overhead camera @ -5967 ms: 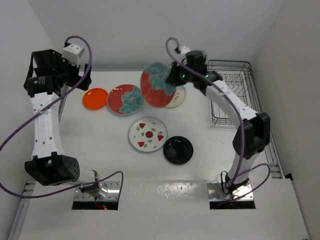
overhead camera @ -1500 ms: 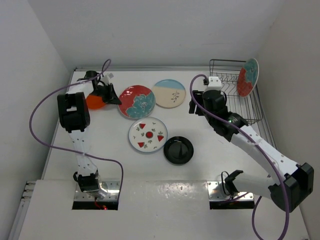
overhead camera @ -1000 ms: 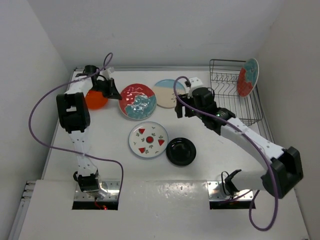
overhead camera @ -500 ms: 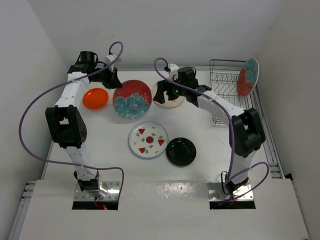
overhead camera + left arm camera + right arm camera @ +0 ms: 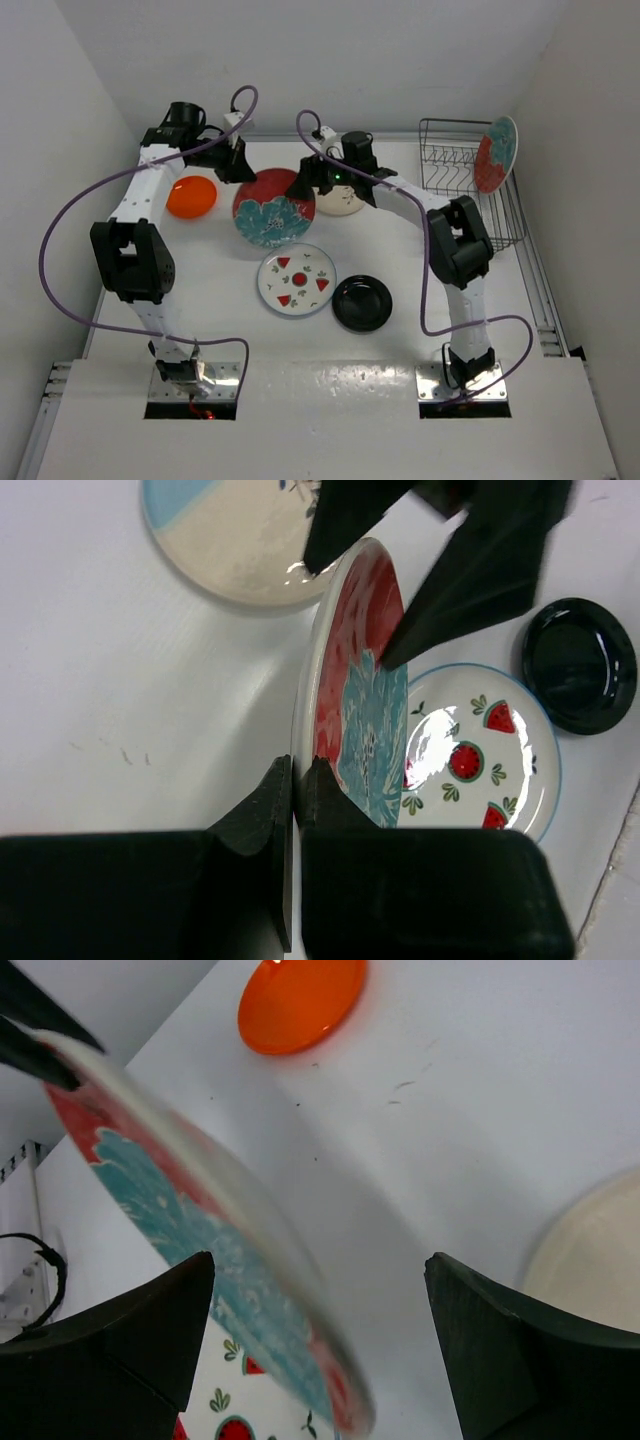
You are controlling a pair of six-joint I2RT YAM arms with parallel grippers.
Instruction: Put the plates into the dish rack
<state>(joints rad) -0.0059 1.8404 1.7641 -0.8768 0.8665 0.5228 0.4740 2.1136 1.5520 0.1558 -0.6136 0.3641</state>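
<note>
My left gripper (image 5: 243, 172) (image 5: 297, 778) is shut on the rim of a red plate with teal flowers (image 5: 273, 207) (image 5: 360, 680), holding it tilted up off the table. My right gripper (image 5: 312, 180) (image 5: 318, 1260) is open, and its fingers (image 5: 480, 570) straddle the opposite rim of that plate (image 5: 200, 1220) without closing on it. Another red plate (image 5: 496, 153) stands upright in the dish rack (image 5: 455, 128) at the back right. On the table lie the orange plate (image 5: 191, 196), the cream-and-blue plate (image 5: 345, 203), the watermelon plate (image 5: 296, 279) and the black plate (image 5: 362, 302).
White walls close in the table on the left, back and right. The right arm reaches leftward across the back of the table, over the cream-and-blue plate. Purple cables loop above both arms.
The right gripper has swung left, away from the rack, until it straddles the plate's rim. The left gripper has raised the red plate and shifted it slightly right.
</note>
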